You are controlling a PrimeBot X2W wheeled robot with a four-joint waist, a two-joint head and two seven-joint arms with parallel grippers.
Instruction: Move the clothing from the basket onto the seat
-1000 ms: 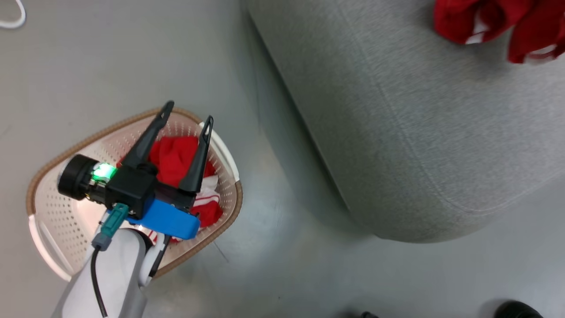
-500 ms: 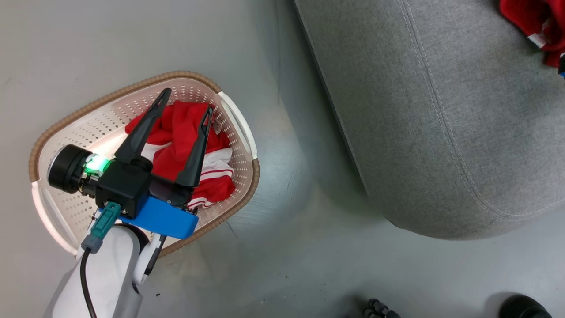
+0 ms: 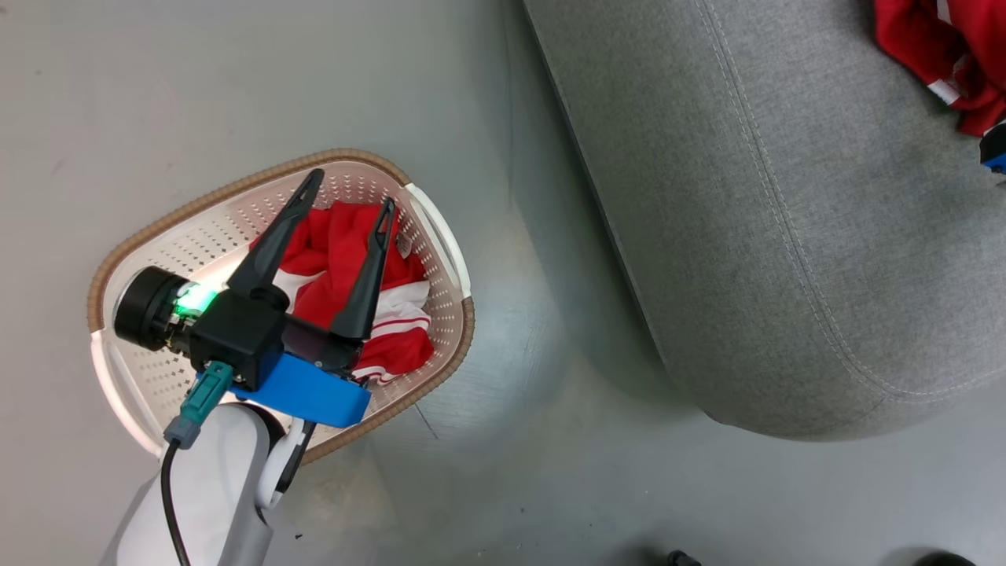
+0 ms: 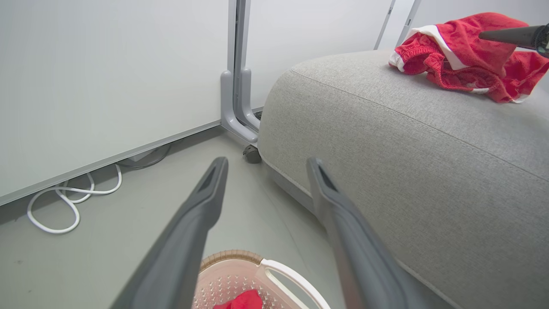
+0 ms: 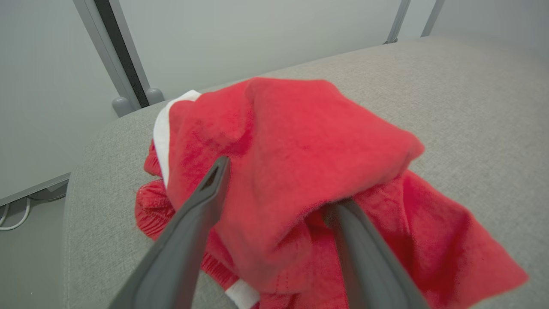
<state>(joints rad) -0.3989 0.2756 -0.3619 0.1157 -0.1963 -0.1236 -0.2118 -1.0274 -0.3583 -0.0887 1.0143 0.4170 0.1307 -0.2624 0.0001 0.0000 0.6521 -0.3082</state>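
**Head view:** The basket (image 3: 196,196) stands on the floor (image 3: 236,79), its long axis running from lower left to upper right. The first garment (image 3: 346,244) lies crumpled in its right end. The left gripper (image 3: 351,189) hangs above it, fingers spread and empty, pointing up and right. The second garment (image 3: 927,39) lies on the seat (image 3: 747,236).

**Left wrist view:** The second garment lies heaped on the seat top, its long axis across the view.

**Right wrist view:** The right gripper (image 5: 279,184) has its fingers spread apart. The second garment bunches between them and covers the right fingertip.
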